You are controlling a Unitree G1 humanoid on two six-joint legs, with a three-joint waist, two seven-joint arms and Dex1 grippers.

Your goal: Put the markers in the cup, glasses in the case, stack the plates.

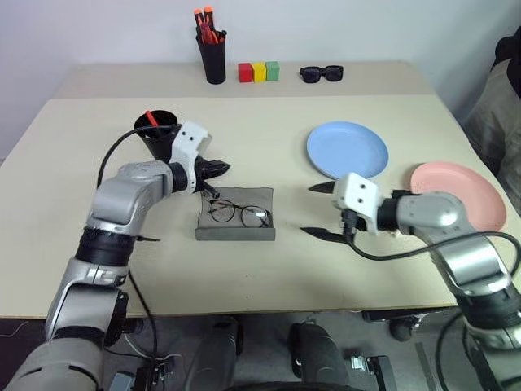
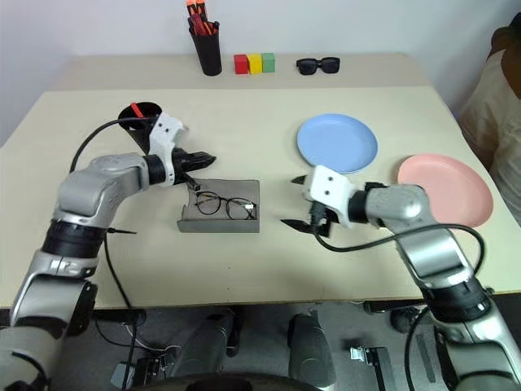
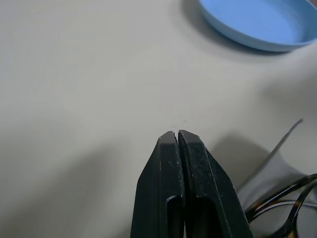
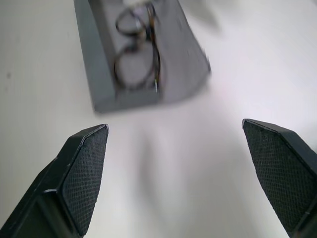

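The wire-framed glasses [image 1: 237, 213] lie inside the open grey case [image 1: 234, 235] at the table's middle. My left gripper [image 1: 220, 169] is shut and empty, hovering just behind the case's far left corner. Behind it stands the black cup [image 1: 158, 140], and a marker's red end [image 1: 151, 119] pokes out of it. My right gripper [image 1: 317, 210] is wide open with nothing between its fingers, to the right of the case. The blue plate [image 1: 348, 149] sits behind that gripper, and the pink plate [image 1: 460, 194] lies to its right, apart from the blue one.
At the table's back stand a black pen pot [image 1: 212, 55] with orange-red pens, three coloured blocks [image 1: 259, 72] and black sunglasses [image 1: 321, 73]. A person [image 1: 501, 98] sits at the far right edge. Bare tabletop [image 1: 269, 277] lies in front of the case.
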